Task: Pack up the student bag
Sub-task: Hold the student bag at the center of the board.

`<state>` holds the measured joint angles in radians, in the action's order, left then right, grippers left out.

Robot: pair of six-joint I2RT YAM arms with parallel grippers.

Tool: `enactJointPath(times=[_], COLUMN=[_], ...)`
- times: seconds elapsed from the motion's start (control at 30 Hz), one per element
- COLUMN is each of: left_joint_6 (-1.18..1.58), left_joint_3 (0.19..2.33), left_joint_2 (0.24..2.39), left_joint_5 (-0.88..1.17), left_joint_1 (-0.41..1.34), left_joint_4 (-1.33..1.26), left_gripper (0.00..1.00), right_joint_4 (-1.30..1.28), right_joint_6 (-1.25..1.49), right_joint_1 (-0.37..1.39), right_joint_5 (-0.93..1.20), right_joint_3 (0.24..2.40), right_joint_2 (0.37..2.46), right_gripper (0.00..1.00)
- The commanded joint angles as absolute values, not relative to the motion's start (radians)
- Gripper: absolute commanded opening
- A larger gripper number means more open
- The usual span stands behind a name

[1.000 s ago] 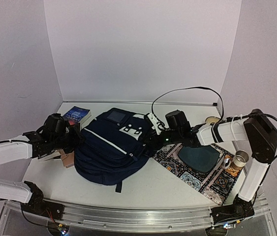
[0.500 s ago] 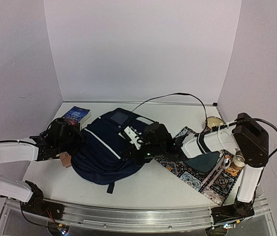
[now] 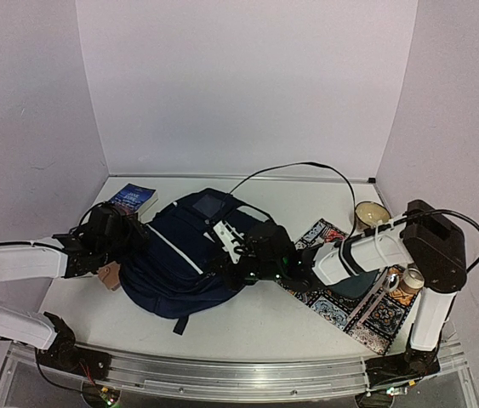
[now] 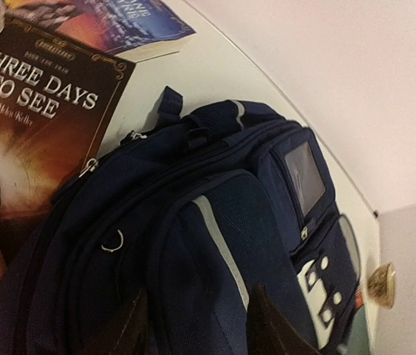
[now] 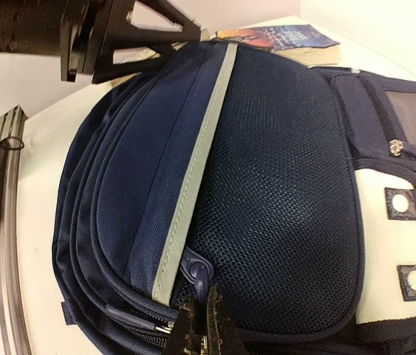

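Observation:
The student bag (image 3: 179, 263) lies on its back mid-table, navy with a white stripe, white patches and a small grey panel (image 4: 304, 177). My right gripper (image 3: 235, 268) reaches over the bag's right side. It is shut on a navy zipper pull (image 5: 206, 270) at the edge of the mesh front pocket (image 5: 281, 170). My left gripper (image 3: 128, 236) sits at the bag's left end. Its fingers (image 4: 130, 325) stand apart over the navy fabric and hold nothing.
Beside the bag's left end lie a brown book, "Three Days to See" (image 4: 38, 111), and a blue book (image 3: 133, 200). A patterned mat (image 3: 367, 314) covers the right side, with a tan bowl (image 3: 371, 212) behind it and a small metal cup at its edge.
My right gripper has travelled left across the bag with the zipper pull, and the bag has shifted left. My left gripper's fingers have parted.

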<state>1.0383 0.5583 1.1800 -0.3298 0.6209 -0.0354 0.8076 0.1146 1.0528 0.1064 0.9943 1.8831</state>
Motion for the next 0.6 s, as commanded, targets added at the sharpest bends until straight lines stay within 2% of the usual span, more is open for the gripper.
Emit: enactJointPath(times=[0.0, 0.13, 0.37, 0.57], left_joint_6=[0.806, 0.699, 0.609, 0.574], left_joint_3=[0.615, 0.632, 0.635, 0.632], left_joint_2=[1.152, 1.102, 0.927, 0.927], left_joint_5=[-0.227, -0.172, -0.140, -0.011], left_joint_1=[0.623, 0.655, 0.704, 0.719], left_joint_4=[-0.032, 0.072, 0.239, 0.264], left_gripper=[0.54, 0.64, 0.74, 0.76], right_joint_4=[0.947, 0.954, 0.943, 0.923], right_joint_6=[0.141, 0.134, 0.123, 0.116], right_joint_1=[1.039, 1.039, 1.012, 0.996], right_joint_5=[0.060, 0.019, -0.036, -0.013], right_joint_3=[1.017, 1.017, 1.020, 1.026], right_joint_2=[1.789, 1.764, 1.748, 1.721], right_gripper=[0.00, 0.00, 0.00, 0.00])
